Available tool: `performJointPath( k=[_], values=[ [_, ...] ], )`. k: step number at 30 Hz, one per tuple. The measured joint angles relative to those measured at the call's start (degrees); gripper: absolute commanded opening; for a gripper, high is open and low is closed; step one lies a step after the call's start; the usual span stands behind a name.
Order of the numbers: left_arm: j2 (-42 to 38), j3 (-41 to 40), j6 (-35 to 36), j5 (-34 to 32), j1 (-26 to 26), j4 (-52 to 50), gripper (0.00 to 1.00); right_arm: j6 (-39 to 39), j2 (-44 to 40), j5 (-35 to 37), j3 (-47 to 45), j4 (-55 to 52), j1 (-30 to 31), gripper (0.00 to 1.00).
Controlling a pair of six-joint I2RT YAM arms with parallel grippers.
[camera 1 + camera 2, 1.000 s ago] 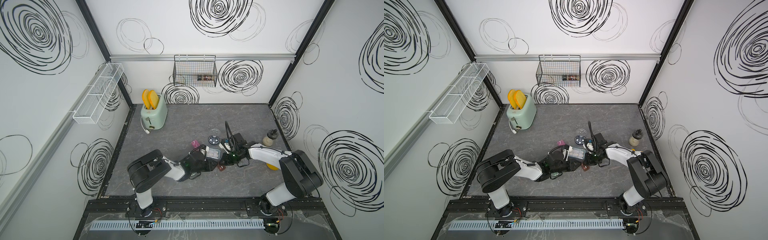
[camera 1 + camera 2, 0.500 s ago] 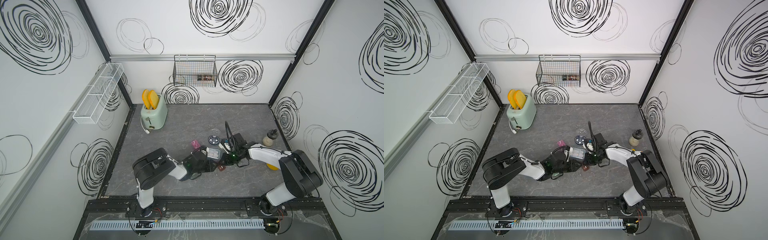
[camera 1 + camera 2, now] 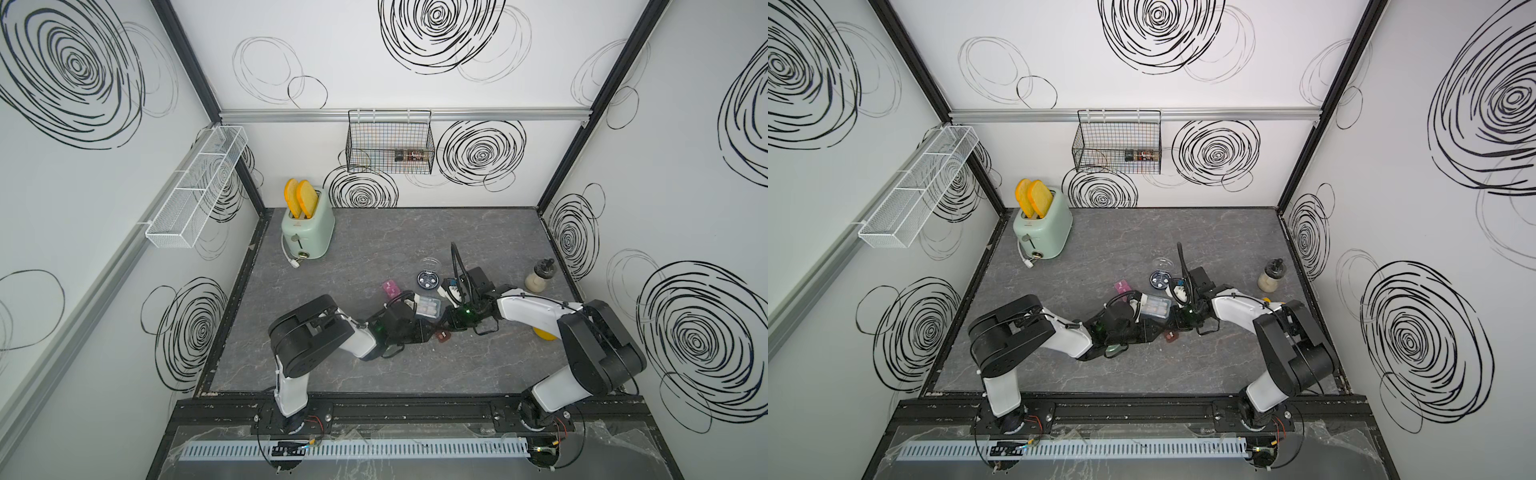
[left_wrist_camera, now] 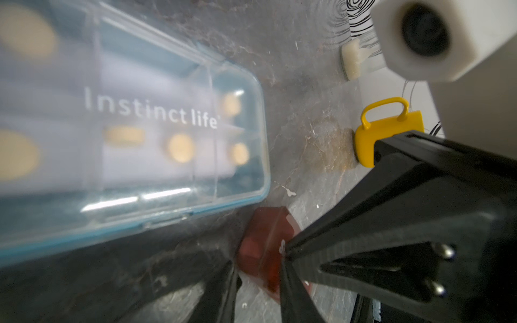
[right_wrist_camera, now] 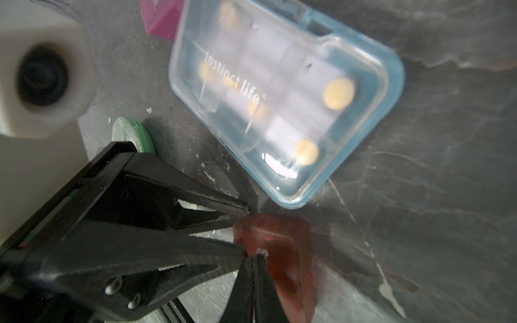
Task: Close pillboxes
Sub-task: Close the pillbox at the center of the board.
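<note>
Pinching small brown pillbox (image 4: 260, 251), apparently: left fingers (image 4: 221, 296).

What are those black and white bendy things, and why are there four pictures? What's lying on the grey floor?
Those are two robot arms, the left arm and the right arm. Each ends in a pincer called a gripper. Two pictures look down on everything from above; two come from small cameras on the wrists, very close up. On the grey stone-look table lie plastic pill cases: a pink rectangular case, a dark round case, a green round case, a blue-grey rectangular case with pills inside, and a small brown case. A mint-green toaster and a yellow mug are there too. The left gripper has its jaws apart at the small brown case; whether it squeezes, I cannot tell. The right gripper is shut, its tip touching that case.
</note>
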Motion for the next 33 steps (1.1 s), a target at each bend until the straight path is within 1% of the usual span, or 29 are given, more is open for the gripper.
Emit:
performJointPath(
  k=[7, 21, 23, 29, 33],
  values=[
    [0.1, 0.3, 0.0, -1.3, -0.4, 0.3, 0.20, 0.1, 0.0, -0.8, -0.9, 1.2, -0.2, 0.10],
    [0.4, 0.2, -0.7, -3.8, -1.2, 2.1, 0.14, 0.9, -0.4, -1.3, -2.1, 3.1, -0.1, 0.09],
    [0.5, -0.1, -0.9, -4.1, -1.3, 2.6, 0.17, 1.0, -0.5, -1.4, -2.3, 3.4, -0.1, 0.09],
    [0.1, -0.9, -1.0, -4.1, -1.2, 1.9, 0.38, 1.2, -1.3, -1.1, -2.1, 2.5, 0.1, 0.13],
    [-2.8, -1.1, -0.5, -3.7, -1.2, -1.1, 0.43, 1.3, -3.0, 0.8, -0.7, -0.8, 0.2, 0.17]
  ],
)
